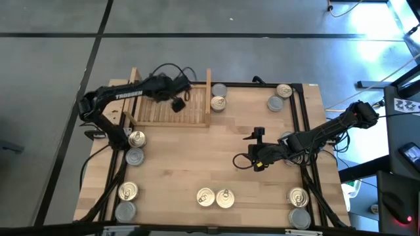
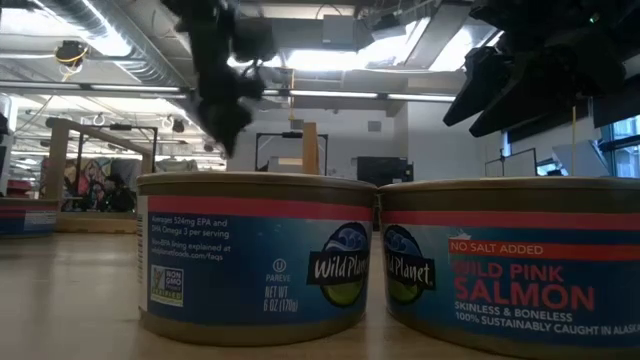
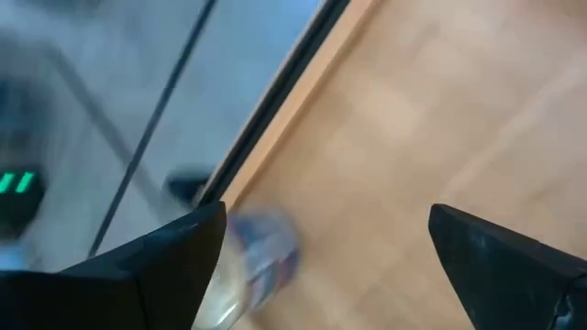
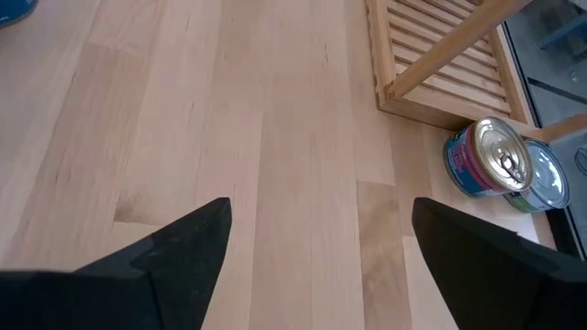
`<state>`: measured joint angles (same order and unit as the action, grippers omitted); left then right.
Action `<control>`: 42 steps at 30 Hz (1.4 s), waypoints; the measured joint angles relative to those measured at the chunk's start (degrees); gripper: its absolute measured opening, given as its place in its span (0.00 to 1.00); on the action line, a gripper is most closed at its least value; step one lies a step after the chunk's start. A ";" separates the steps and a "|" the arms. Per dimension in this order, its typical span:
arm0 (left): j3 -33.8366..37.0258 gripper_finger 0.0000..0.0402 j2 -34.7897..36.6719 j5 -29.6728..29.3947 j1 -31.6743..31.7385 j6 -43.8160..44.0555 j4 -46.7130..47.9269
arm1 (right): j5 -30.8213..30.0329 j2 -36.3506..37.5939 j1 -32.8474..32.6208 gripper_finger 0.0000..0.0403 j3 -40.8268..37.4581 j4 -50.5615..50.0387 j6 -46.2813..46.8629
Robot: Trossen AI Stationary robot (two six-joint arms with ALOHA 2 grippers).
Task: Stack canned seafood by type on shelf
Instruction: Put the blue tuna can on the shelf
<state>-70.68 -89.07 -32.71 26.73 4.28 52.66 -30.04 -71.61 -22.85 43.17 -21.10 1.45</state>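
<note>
Right gripper point(image 1: 252, 149) hangs over mid-table, jaws spread wide, nothing between them. Left gripper point(image 1: 178, 103) sits above the shelf point(image 1: 172, 111), jaws fully apart, also empty. Shelf stands at the table's point(image 1: 197, 164) far edge, no cans on it. Cans point(image 1: 217, 103) lie scattered in pairs along the table's edges and corners.

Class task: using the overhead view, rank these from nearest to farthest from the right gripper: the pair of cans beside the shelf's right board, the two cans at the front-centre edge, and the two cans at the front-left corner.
From the right gripper, open over mid-table:
1. Front-centre pair, toward the near edge, left of the gripper.
2. Pair beside the shelf, toward the far edge; only slightly farther than the first.
3. Front-left corner pair, clearly farthest.
</note>
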 joint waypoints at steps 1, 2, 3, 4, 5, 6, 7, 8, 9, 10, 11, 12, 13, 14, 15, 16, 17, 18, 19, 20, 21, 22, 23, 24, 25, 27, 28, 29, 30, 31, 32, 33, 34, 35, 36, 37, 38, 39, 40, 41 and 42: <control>-0.26 0.94 0.29 0.24 -1.51 0.68 -0.98 | 0.00 0.00 0.00 0.84 -0.01 0.04 -0.33; -0.28 0.94 0.55 0.28 -2.80 1.50 -1.85 | 0.00 0.00 0.00 0.84 0.01 0.04 -0.43; -0.30 0.94 0.66 0.22 -4.02 2.18 -3.22 | 0.00 0.00 0.00 0.84 -0.01 0.15 -0.41; -0.35 0.94 0.69 0.11 -5.13 2.74 -5.00 | 0.02 0.00 0.00 0.84 0.01 0.36 -0.44; -0.39 0.94 0.69 0.00 -6.21 2.95 -6.53 | 0.02 -0.01 0.00 0.84 0.01 0.56 -0.42; -0.39 0.94 0.69 0.02 -7.22 2.97 -7.86 | 0.07 -0.02 0.00 0.84 0.01 0.61 -0.44; -0.39 0.94 0.56 0.02 -8.19 2.97 -9.40 | 0.16 -0.09 0.00 0.84 0.01 0.61 -0.44; -0.39 0.94 0.38 0.08 -8.99 2.95 -11.41 | 0.20 -0.21 0.00 0.84 0.00 0.60 -0.45; -0.39 0.94 0.21 0.10 -9.55 2.88 -13.41 | 0.35 -0.26 0.00 0.84 -0.01 0.46 -0.44; -0.39 0.94 0.17 0.10 -9.93 2.94 -14.75 | 0.88 -0.26 0.00 0.84 -0.01 0.24 -0.42; -0.39 0.94 0.17 0.08 -10.27 3.10 -15.82 | 1.71 -0.26 0.00 0.84 0.01 0.12 -0.20; -0.39 0.94 0.19 0.01 -10.71 3.07 -16.93 | 2.59 -0.26 0.00 0.84 -0.01 0.03 0.07; -0.39 0.94 0.20 -0.13 -11.25 2.72 -17.62 | 3.19 -0.26 0.00 0.84 0.01 -0.13 0.52; -0.39 0.94 0.21 -0.15 -11.90 2.17 -17.67 | 3.74 -0.26 0.00 0.84 0.01 -0.12 1.07; -0.39 0.94 0.32 -0.13 -12.66 1.68 -17.32 | 4.16 -0.26 0.00 0.84 0.01 -0.10 1.18; -0.39 0.94 0.41 -0.08 -13.45 1.59 -16.80 | 4.29 -0.26 0.00 0.84 0.00 -0.14 1.18; -0.39 0.94 0.54 -0.08 -14.50 1.54 -16.46 | 4.58 -0.26 0.00 0.84 0.01 -0.24 1.19; -0.43 0.94 0.91 -0.08 -15.55 1.35 -15.66 | 4.79 -0.26 0.00 0.84 0.00 -0.27 1.23; -0.50 0.94 1.34 -0.08 -16.75 1.32 -14.36 | 4.92 -0.26 0.00 0.84 0.01 -0.31 1.23; -0.64 0.94 1.63 -0.12 -18.12 1.40 -13.52 | 5.09 -0.26 0.00 0.84 0.01 -0.36 1.25; -0.99 0.94 2.05 -0.11 -19.54 1.76 -13.27 | 5.12 -0.26 0.00 0.84 0.01 -0.35 1.25; -1.19 0.94 2.63 -0.11 -21.13 2.13 -12.96 | 5.16 -0.26 0.00 0.84 0.01 -0.36 1.25; -1.26 0.94 3.35 -0.08 -22.92 2.63 -12.54 | 5.18 -0.26 0.00 0.84 0.01 -0.28 1.29; -1.29 0.94 4.09 -0.08 -24.55 3.13 -12.72 | 5.18 -0.26 0.00 0.84 0.01 0.03 1.33; -1.38 0.94 4.66 -0.08 -26.23 3.16 -13.23 | 5.22 -0.26 0.00 0.84 0.01 0.02 1.33; -1.44 0.94 5.44 -0.08 -29.47 3.55 -13.22 | 5.22 -0.26 0.00 0.84 0.01 0.31 1.35; -1.44 0.94 5.45 -0.11 -31.01 5.34 -13.03 | 5.22 -0.26 0.00 0.84 0.01 0.48 1.57; -1.44 0.94 5.45 -0.11 -32.64 7.22 -13.16 | 5.22 -0.26 0.00 0.84 0.00 0.47 1.81; -1.44 0.94 5.41 -0.06 -34.07 8.78 -13.22 | 5.23 -0.26 0.00 0.84 0.01 0.51 2.20; -1.44 0.94 5.38 -0.01 -35.42 10.24 -13.24 | 5.32 -0.26 0.00 0.84 -0.01 0.64 2.69; -1.44 0.94 5.22 0.12 -36.52 11.25 -13.44 | 5.78 -0.26 0.00 0.84 0.01 0.81 3.09; -1.44 0.94 5.00 0.13 -37.46 12.35 -13.85 | 6.42 -0.26 0.00 0.84 0.01 0.91 3.70; -1.44 0.94 4.79 0.21 -38.41 13.84 -13.97 | 7.23 -0.26 0.00 0.84 0.01 1.08 4.28; -1.37 0.94 4.49 0.77 -39.33 15.12 -14.12 | 7.93 -0.26 0.00 0.84 0.01 1.47 4.74; -1.35 0.94 4.14 1.76 -40.10 16.12 -14.79 | 8.68 -0.26 0.00 0.84 0.01 1.70 5.43; -1.35 0.94 3.90 3.15 -41.05 16.98 -15.78 | 9.27 -0.26 0.00 0.84 0.01 1.76 6.04; -1.35 0.94 3.53 4.59 -42.11 17.82 -16.46 | 9.88 -0.26 0.00 0.84 0.01 1.75 6.78; -1.35 0.94 3.10 5.97 -43.14 18.48 -17.16 | 10.25 -0.26 0.00 0.84 0.01 1.77 7.39; -1.35 0.94 2.41 7.20 -44.22 19.40 -18.07 | 10.23 -0.26 0.00 0.84 0.01 1.79 7.81; -1.35 0.94 1.45 8.07 -45.32 20.26 -19.33 | 10.25 -0.26 0.00 0.84 0.01 1.79 8.25; -1.35 0.94 0.51 8.80 -46.41 21.15 -20.38 | 10.25 -0.43 -0.02 0.84 0.01 1.99 8.53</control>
<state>-72.03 -88.55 -23.91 -19.69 25.42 32.28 -19.80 -72.05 -22.87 43.18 -19.10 9.98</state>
